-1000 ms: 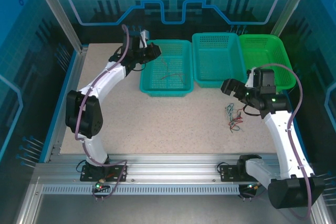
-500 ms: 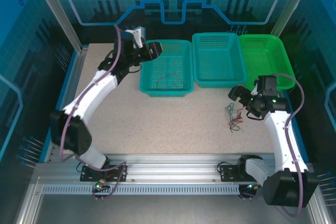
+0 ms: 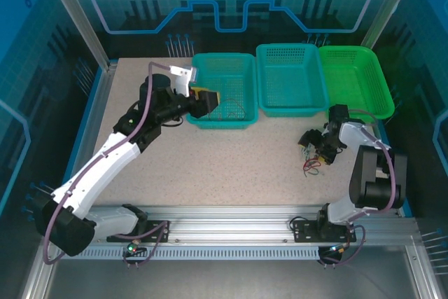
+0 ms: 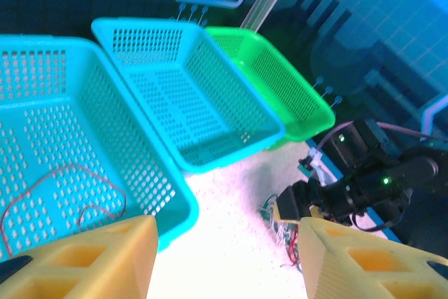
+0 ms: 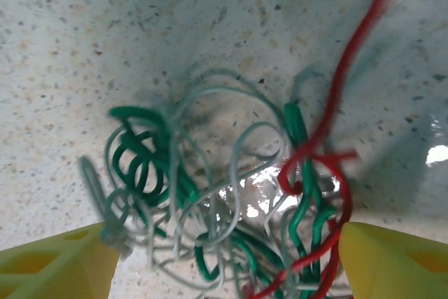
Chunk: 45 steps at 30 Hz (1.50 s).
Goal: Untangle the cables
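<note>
Cables: the tangle (image 5: 231,215) of red, green and pale wire lay on the table (image 3: 210,166), right of centre in the top view (image 3: 309,157) and low in my right wrist frame.
Right gripper (image 5: 224,260): spread wide, one yellow finger at each lower corner of the wrist frame. The tangle sat between them and nothing was gripped.
Left gripper (image 4: 224,257): about half open and holding nothing, high above the left basket (image 3: 220,122). A single wire (image 4: 66,194) lay loose inside it.
Step, as I judged it: pick one strand out of the knot.
Doing it well: the red strand (image 5: 336,103) ran free toward the upper right of the frame, so close on that end alone and pull slowly along its length.
Avoid: the middle, where green loops (image 5: 140,159) and pale loops (image 5: 238,145) crossed.
Risk: the whole clump lifts, or the thin wire slips.
</note>
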{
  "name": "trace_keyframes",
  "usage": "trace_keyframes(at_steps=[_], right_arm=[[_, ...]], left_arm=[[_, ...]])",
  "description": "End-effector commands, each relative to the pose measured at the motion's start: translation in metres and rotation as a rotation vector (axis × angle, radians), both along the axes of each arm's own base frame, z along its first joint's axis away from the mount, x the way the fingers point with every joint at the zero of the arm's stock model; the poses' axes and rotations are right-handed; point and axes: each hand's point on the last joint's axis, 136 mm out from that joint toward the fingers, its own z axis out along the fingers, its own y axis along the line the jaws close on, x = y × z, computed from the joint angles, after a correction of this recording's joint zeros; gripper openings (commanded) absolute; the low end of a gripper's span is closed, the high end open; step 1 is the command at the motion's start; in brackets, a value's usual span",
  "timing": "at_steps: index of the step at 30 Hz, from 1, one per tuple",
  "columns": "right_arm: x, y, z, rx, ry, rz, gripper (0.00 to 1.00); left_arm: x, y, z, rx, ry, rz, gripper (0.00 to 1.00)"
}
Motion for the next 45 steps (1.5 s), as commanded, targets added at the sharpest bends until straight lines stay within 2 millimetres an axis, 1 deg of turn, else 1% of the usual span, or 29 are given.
trace_keyframes(at_steps=[1,3,4,5,6,7,8,9,10,11,12,14,15,17,19,20,22,25,27,28,30,31,34,39,41,43,45], right_arm=[[0.001,0.005,-0.011,0.002,0.022,0.009,0.82],[0.000,0.002,-0.016,-0.016,0.027,-0.004,0.77],[-0.001,0.001,-0.016,-0.026,0.024,-0.006,0.71],[0.000,-0.001,-0.015,-0.037,0.018,-0.005,0.68],[0.001,-0.001,-0.013,-0.043,0.010,0.008,0.56],[0.002,-0.002,-0.009,-0.054,-0.002,0.022,0.40],[0.003,-0.004,-0.005,-0.070,-0.011,0.034,0.27],[0.005,-0.006,0.003,-0.089,-0.030,0.044,0.16],[0.005,-0.007,0.011,-0.109,-0.048,0.059,0.07],[0.003,-0.007,0.016,-0.132,-0.055,0.074,0.01],[0.012,-0.008,0.033,-0.169,-0.104,0.095,0.00],[0.017,-0.001,0.057,-0.227,-0.177,0.163,0.00],[0.020,0.006,0.071,-0.247,-0.223,0.204,0.00],[0.025,0.026,0.097,-0.262,-0.323,0.305,0.00],[0.031,0.053,0.126,-0.289,-0.457,0.433,0.00],[0.031,0.065,0.136,-0.306,-0.513,0.490,0.00],[0.030,0.099,0.159,-0.338,-0.656,0.648,0.00],[0.025,0.142,0.179,-0.375,-0.839,0.857,0.00],[0.019,0.166,0.185,-0.369,-0.923,0.969,0.00],[0.015,0.177,0.186,-0.362,-0.956,1.031,0.00],[0.008,0.195,0.187,-0.336,-0.996,1.111,0.00],[0.007,0.200,0.187,-0.336,-1.002,1.122,0.00],[0.009,0.207,0.186,-0.324,-0.990,1.115,0.00],[0.011,0.214,0.187,-0.293,-0.971,1.099,0.00],[0.010,0.217,0.187,-0.274,-0.976,1.103,0.00],[0.009,0.218,0.187,-0.264,-0.978,1.103,0.00],[0.011,0.216,0.186,-0.273,-0.971,1.091,0.00]], left_arm=[[-0.004,-0.004,-0.002,0.026,-0.017,-0.029,0.57],[-0.001,-0.004,-0.001,0.029,-0.021,-0.020,0.58],[0.001,-0.003,0.000,0.034,-0.019,-0.009,0.60],[0.003,-0.002,0.000,0.039,-0.019,0.001,0.61],[0.006,0.000,0.000,0.048,-0.017,0.015,0.61],[0.008,0.001,0.001,0.056,-0.015,0.028,0.62],[0.009,0.002,0.001,0.063,-0.017,0.035,0.62],[0.010,0.003,0.002,0.069,-0.017,0.040,0.63],[0.010,0.004,0.003,0.071,-0.020,0.046,0.64],[0.011,0.005,0.004,0.072,-0.019,0.051,0.64],[0.012,0.007,0.004,0.072,-0.014,0.060,0.66],[0.012,0.009,0.005,0.069,0.009,0.081,0.69],[0.014,0.011,0.005,0.068,0.029,0.094,0.71],[0.015,0.012,0.003,0.065,0.078,0.110,0.72],[0.014,0.010,0.000,0.057,0.137,0.105,0.73],[0.014,0.008,-0.001,0.050,0.159,0.095,0.73],[0.010,-0.004,-0.001,0.008,0.208,0.040,0.73],[0.005,-0.027,0.002,-0.095,0.275,-0.062,0.73],[0.004,-0.040,-0.001,-0.156,0.318,-0.111,0.73],[0.004,-0.047,-0.007,-0.177,0.344,-0.131,0.73],[0.006,-0.058,-0.021,-0.194,0.390,-0.142,0.73],[0.008,-0.062,-0.030,-0.194,0.416,-0.139,0.73],[0.014,-0.075,-0.052,-0.194,0.482,-0.122,0.73],[0.015,-0.106,-0.062,-0.220,0.495,-0.200,0.66],[0.019,-0.110,-0.071,-0.211,0.519,-0.190,0.61],[0.022,-0.113,-0.076,-0.221,0.530,-0.188,0.48],[0.023,-0.116,-0.077,-0.232,0.536,-0.199,0.41]])
